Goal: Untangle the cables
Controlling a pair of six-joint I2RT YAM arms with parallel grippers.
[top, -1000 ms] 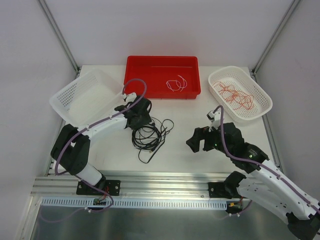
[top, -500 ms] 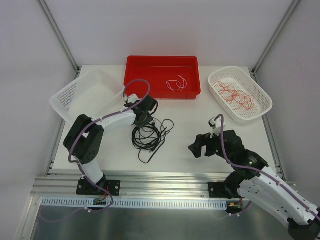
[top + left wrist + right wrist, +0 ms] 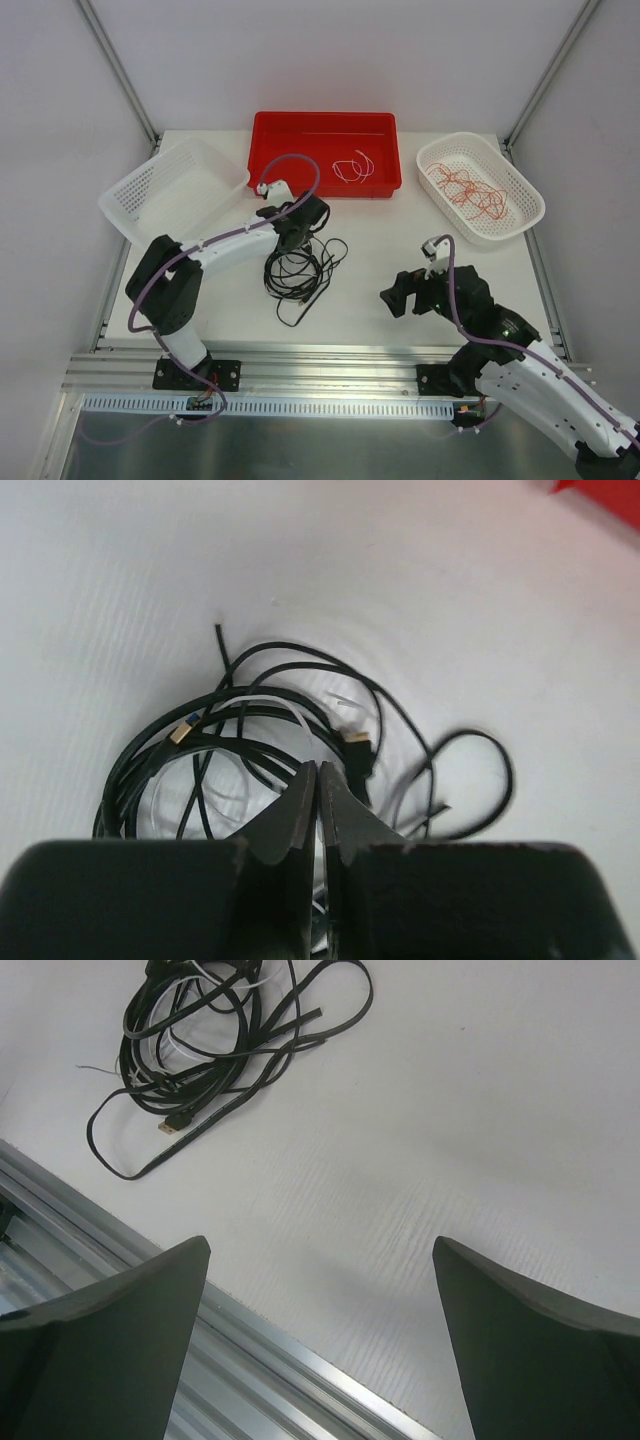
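A tangle of black cables (image 3: pixel 298 270) with a white strand in it lies on the table, left of the middle. My left gripper (image 3: pixel 300 232) hovers at its far edge. In the left wrist view that gripper (image 3: pixel 319 768) is shut, tips together over the black loops (image 3: pixel 250 705). Whether a thin strand is pinched there cannot be made out. My right gripper (image 3: pixel 400 291) stands open to the right of the tangle, well apart from it. Its wrist view shows the gripper (image 3: pixel 320 1242) wide open over bare table, the tangle (image 3: pixel 215 1030) at upper left.
A red tray (image 3: pixel 300 158) at the back holds a thin pale cable (image 3: pixel 353 167). A white basket (image 3: pixel 437 152) at back right holds red-orange cables (image 3: pixel 468 188). Another white basket (image 3: pixel 170 190) sits tilted at back left. An aluminium rail (image 3: pixel 320 355) runs along the near edge.
My left gripper has moved right along the tangle's far edge and gone from open to shut. The right gripper has drawn back toward the near edge, still open.
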